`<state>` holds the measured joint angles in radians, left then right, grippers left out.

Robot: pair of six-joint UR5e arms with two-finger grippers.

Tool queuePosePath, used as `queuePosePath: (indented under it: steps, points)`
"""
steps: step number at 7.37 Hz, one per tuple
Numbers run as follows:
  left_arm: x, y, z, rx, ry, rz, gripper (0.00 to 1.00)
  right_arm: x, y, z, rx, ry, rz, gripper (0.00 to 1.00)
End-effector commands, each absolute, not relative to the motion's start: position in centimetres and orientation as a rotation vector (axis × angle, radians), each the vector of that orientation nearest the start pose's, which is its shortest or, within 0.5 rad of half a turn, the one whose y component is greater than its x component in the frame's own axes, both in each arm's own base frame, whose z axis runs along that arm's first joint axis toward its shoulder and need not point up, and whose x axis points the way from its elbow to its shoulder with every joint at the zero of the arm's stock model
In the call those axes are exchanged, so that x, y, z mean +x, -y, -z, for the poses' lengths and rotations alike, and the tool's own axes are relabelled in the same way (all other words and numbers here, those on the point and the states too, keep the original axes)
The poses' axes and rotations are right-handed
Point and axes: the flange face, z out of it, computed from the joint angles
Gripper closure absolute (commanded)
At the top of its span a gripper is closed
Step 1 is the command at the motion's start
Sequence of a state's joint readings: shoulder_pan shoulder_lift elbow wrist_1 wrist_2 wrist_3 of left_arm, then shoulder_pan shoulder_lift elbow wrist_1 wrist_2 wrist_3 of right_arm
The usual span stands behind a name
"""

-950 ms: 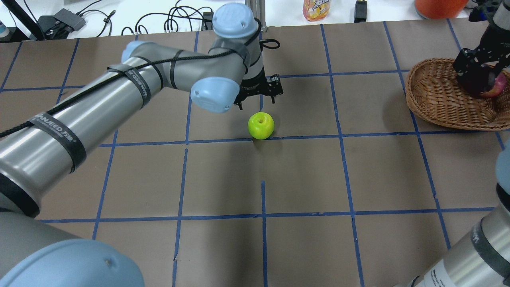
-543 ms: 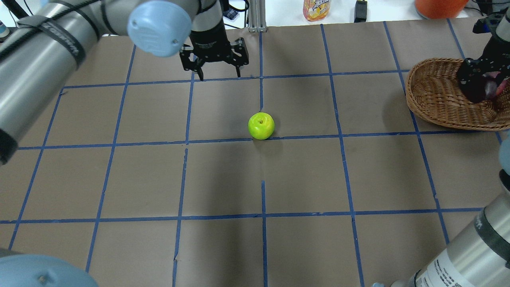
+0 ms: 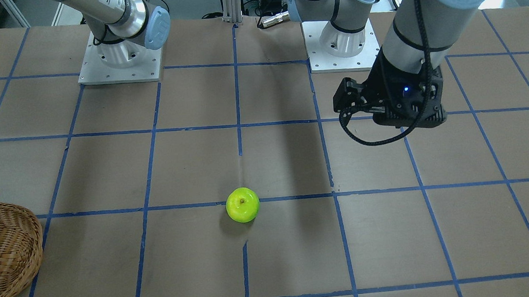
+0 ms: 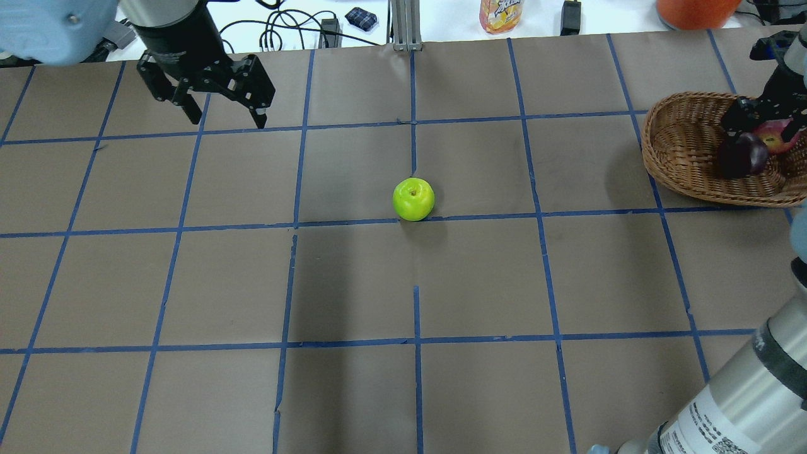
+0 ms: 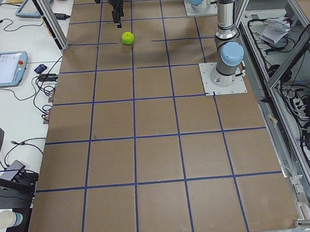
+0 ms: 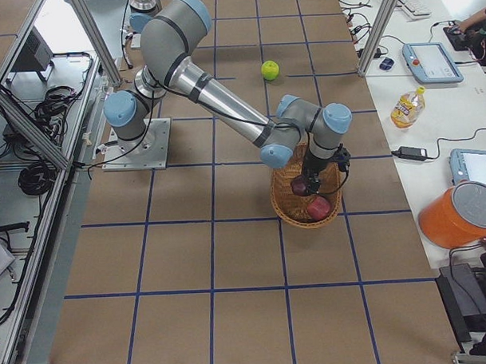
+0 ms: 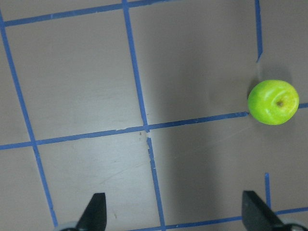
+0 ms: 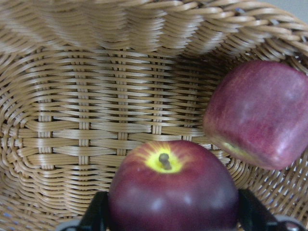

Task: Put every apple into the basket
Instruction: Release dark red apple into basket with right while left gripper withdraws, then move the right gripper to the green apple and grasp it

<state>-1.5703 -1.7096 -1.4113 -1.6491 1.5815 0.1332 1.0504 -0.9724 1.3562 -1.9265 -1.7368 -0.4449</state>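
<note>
The yellow-green apple (image 4: 413,199) sits alone in the middle of the worktop (image 4: 504,284), well apart from the open, empty left hand (image 4: 226,120), which is nearer than the right hand (image 8: 173,216) releasing the dark maroon apple (image 4: 743,157) over the basket (image 4: 681,151).

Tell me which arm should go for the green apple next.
Right. The left end effector is open and empty above the table, moving away from the green apple. The right end effector is at the basket, releasing the dark maroon apple.
</note>
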Motion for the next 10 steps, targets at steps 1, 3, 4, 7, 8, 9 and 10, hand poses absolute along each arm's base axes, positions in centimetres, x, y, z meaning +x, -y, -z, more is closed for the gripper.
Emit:
queuePosePath:
  steps: [1, 3, 4, 7, 8, 9, 10]
  points:
    - [-11.1, 51.4, -48.9, 0.123, -3.127, -0.031, 0.00, -23.1, 65.6, -32.0, 0.110, -3.290, -0.106, 0.00]
    - [-11.2, 51.4, -49.4, 0.089, -3.124, -0.011, 0.00, -15.8, 64.9, -36.7, 0.141, -3.165, -0.083, 0.00]
    - [-11.5, 51.3, -49.4, 0.029, -3.122, -0.013, 0.00, -8.8, 65.8, -37.9, 0.271, -3.144, -0.048, 0.00]
    - [-11.5, 51.3, -49.4, 0.029, -3.125, -0.020, 0.00, 15.4, 65.0, -37.6, 0.541, -3.111, -0.027, 0.00]
    - [-11.5, 51.4, -49.4, 0.036, -3.125, -0.018, 0.00, 20.7, 63.9, -35.9, 0.531, -3.120, -0.062, 0.00]
    - [-11.5, 51.4, -49.3, 0.038, -3.123, -0.018, 0.00, 25.2, 63.3, -34.2, 0.550, -3.101, -0.057, 0.00]
    - [-11.5, 51.4, -49.5, 0.038, -3.125, -0.008, 0.00, 27.9, 63.6, -31.3, 0.629, -3.075, -0.068, 0.00]
